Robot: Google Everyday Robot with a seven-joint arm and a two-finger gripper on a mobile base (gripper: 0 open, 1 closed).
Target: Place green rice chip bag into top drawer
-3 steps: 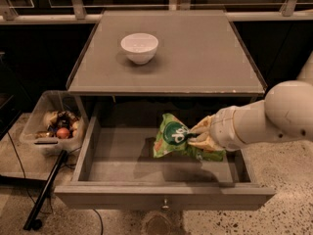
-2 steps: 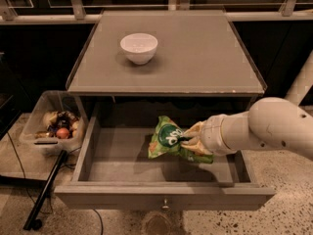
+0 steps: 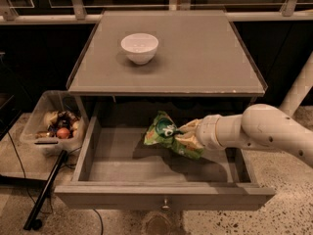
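The pincer [image 3: 190,137], on the arm extending from the right, grips the green chip bag [image 3: 164,131]. The bag hangs inside the open top drawer [image 3: 161,197], just above its floor, near the middle. A white bowl [image 3: 140,47] stands on the worktop [image 3: 205,58].

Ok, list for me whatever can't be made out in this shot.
Camera view:
- pincer, over the top drawer: only its fingertips covered by the green rice chip bag.
- Whether the bag touches the drawer floor: hidden by the bag itself.
- Contents of the plastic bin: too small to name.
- Arm: cut off by right edge.
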